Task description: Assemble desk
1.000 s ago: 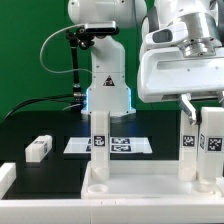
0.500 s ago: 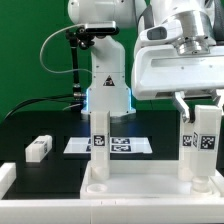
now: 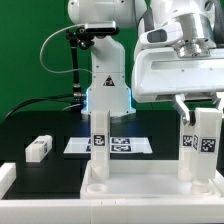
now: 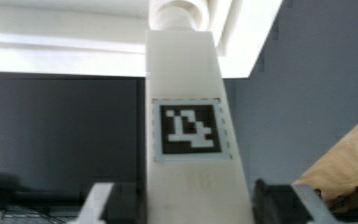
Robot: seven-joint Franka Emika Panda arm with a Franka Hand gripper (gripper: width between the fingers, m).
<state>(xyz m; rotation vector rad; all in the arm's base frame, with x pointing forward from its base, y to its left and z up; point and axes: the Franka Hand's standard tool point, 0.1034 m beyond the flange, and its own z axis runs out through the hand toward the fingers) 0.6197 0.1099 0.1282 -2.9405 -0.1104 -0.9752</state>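
The white desk panel (image 3: pixel 135 186) lies flat at the front. One leg (image 3: pixel 99 140) stands upright in its left corner and another leg (image 3: pixel 189 152) in a right corner. My gripper (image 3: pixel 203 112) is directly above a third upright leg (image 3: pixel 209 142) at the far right and is shut on it. In the wrist view this leg (image 4: pixel 194 90) fills the middle, its black-and-white tag facing the camera. My gripper (image 4: pixel 202 206) has a dark pad pressed against each side of it. A fourth leg (image 3: pixel 38 148) lies loose on the black table at the exterior view's left.
The marker board (image 3: pixel 125 145) lies flat behind the panel. The arm's white base (image 3: pixel 108 88) stands behind it, with black cables to the exterior view's left. A white rim (image 3: pixel 6 178) runs along the table's front left edge.
The gripper and the leg it holds shifted slightly toward the exterior view's left a second ago. They have moved only slightly in the last half second.
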